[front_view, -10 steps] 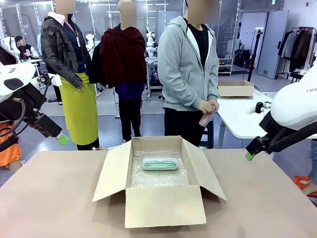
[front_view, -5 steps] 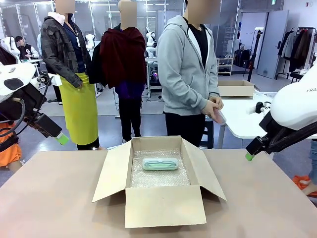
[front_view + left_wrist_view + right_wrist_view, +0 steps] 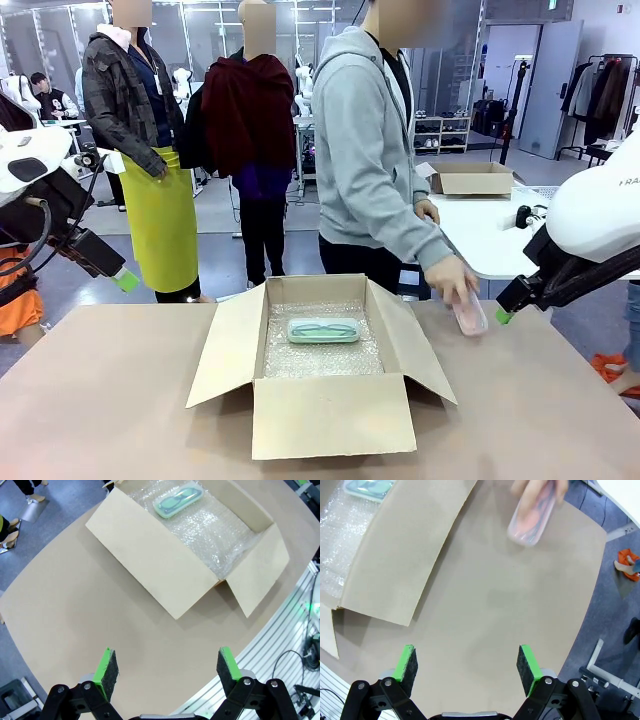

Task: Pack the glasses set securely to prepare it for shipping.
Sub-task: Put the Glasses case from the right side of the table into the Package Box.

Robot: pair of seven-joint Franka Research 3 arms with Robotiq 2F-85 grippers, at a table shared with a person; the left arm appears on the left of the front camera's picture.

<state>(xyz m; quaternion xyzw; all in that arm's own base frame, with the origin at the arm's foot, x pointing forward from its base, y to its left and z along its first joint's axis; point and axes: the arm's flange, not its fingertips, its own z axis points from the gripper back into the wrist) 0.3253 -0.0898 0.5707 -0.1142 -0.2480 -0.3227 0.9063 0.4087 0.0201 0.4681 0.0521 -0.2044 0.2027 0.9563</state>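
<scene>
A mint-green glasses case [image 3: 323, 330] lies on bubble wrap [image 3: 320, 350] inside the open cardboard box [image 3: 330, 415] at the table's middle; the case [image 3: 177, 499] also shows from the left wrist. A person's hand [image 3: 447, 275] lowers a pale pink glasses case [image 3: 469, 316] to the table right of the box; the case [image 3: 531, 521] looks blurred from the right wrist. My left gripper [image 3: 167, 667] hangs open over the table's left side, away from the box. My right gripper [image 3: 466, 662] stands open above bare table, short of the pink case.
The box flaps [image 3: 232, 345] spread outward on both sides. The brown table [image 3: 110, 400] has free room left and right of the box. Two dressed mannequins stand behind the far edge. A white table [image 3: 490, 235] with a small carton stands at the back right.
The person has leaned forward and brought the pink case from waist height down to the table right of the box. Neither arm has moved.
</scene>
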